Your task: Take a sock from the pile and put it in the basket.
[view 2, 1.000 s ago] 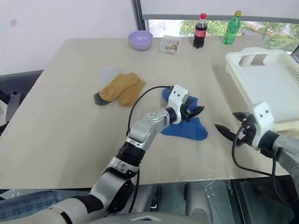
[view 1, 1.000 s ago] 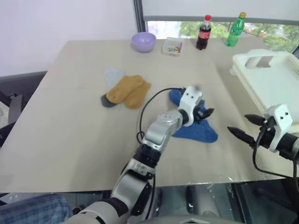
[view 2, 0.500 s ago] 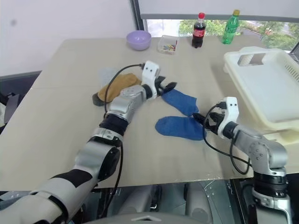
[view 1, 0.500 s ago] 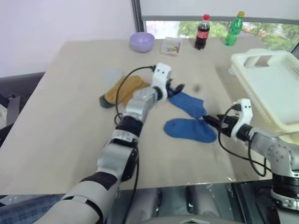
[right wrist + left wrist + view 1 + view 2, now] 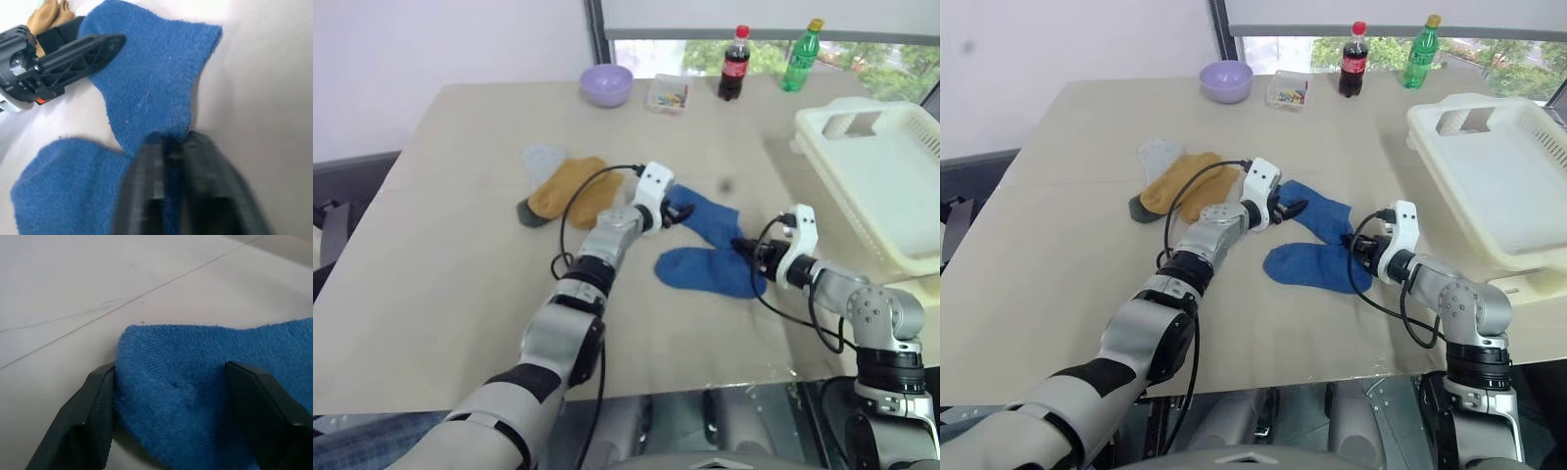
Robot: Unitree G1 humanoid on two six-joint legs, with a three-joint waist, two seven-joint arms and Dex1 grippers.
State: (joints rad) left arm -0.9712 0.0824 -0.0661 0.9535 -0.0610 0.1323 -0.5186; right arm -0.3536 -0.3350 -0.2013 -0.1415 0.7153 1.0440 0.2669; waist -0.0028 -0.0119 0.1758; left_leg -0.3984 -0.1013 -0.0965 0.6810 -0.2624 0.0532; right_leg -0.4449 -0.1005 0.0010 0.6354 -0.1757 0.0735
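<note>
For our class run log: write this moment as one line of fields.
left gripper: open, straddling blue sock | right gripper: shut on blue sock | basket: no sock inside

The right gripper (image 5: 178,147) rises from the near edge with its two black jaws pressed together, pinching the edge of a royal-blue sock (image 5: 151,83) where the fabric narrows. That sock spreads away from the jaws across the pale surface (image 5: 264,73), its far end rounded. A second blue piece (image 5: 68,186) lies beside the jaws, touching the first (whether it is a separate sock or a fold cannot be told). The left gripper (image 5: 105,41) reaches in from the side, one black finger (image 5: 80,54) lying over the blue sock's far part. Behind it shows a mustard-yellow sock (image 5: 49,14).
</note>
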